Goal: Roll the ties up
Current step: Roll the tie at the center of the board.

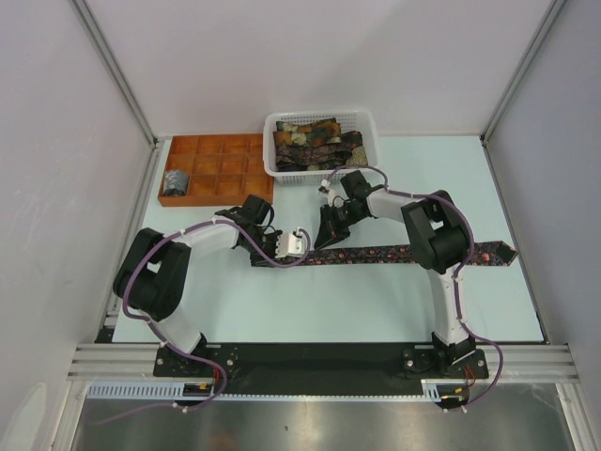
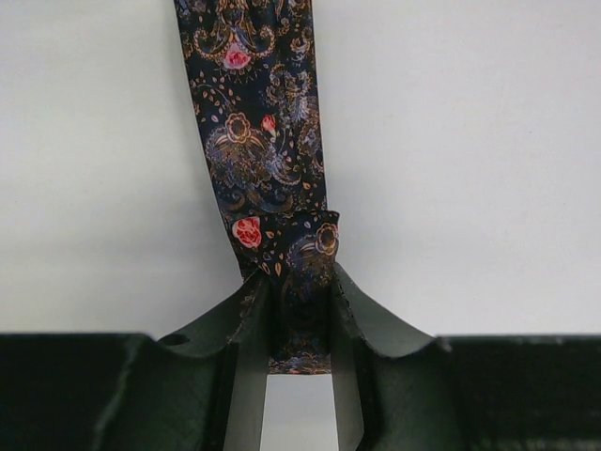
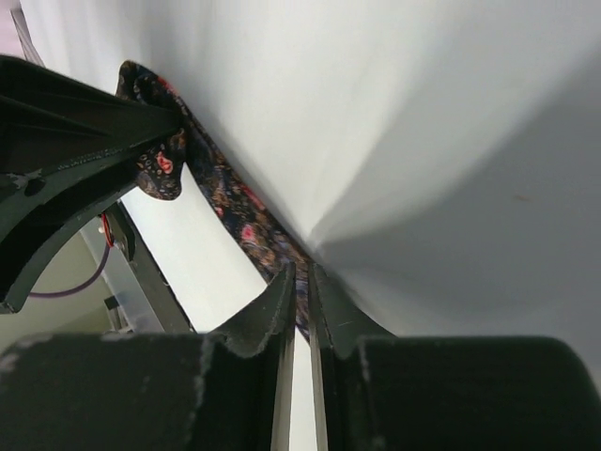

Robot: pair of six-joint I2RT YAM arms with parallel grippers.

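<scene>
A dark tie (image 1: 394,253) with small pink-red flowers lies stretched left to right across the table, its pointed wide end at the right. My left gripper (image 1: 261,246) is at the tie's narrow left end. In the left wrist view the left gripper (image 2: 300,305) is shut on a folded-over bit of the tie (image 2: 263,141). My right gripper (image 1: 327,242) comes down on the tie a little to the right. In the right wrist view the right gripper (image 3: 302,282) is pinched on the tie's (image 3: 235,211) edge, with the left gripper's fingers (image 3: 94,150) at upper left.
A white mesh basket (image 1: 319,115) at the back centre holds more ties (image 1: 315,146) in green, gold and brown. An orange compartment tray (image 1: 221,155) sits to its left, with a dark rolled item (image 1: 176,180) in one front cell. Walls enclose the table on both sides.
</scene>
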